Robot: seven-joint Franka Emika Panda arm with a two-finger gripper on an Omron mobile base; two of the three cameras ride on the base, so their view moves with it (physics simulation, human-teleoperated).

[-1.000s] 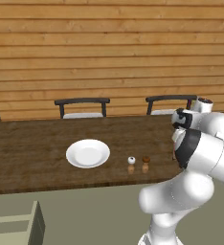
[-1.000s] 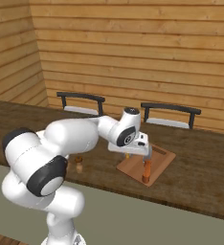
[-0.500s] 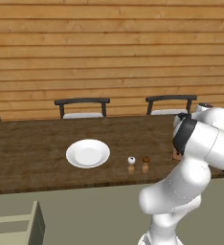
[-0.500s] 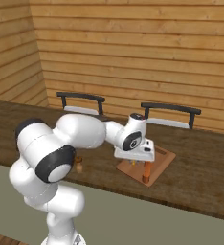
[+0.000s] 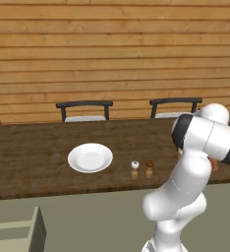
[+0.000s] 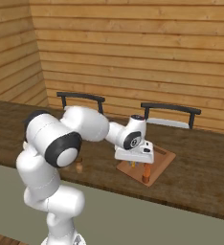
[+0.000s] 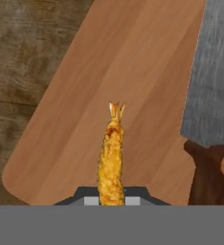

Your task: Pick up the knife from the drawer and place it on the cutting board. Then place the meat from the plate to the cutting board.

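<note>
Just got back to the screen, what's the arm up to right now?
The hand is shut on the meat, a small golden-brown fried piece, and holds it just over the cutting board. The knife already lies on the board, its grey blade beside the meat in the hand view. The plate on the wooden counter is bare, with two small shakers next to it. What's left is setting the meat down on the board.
</note>
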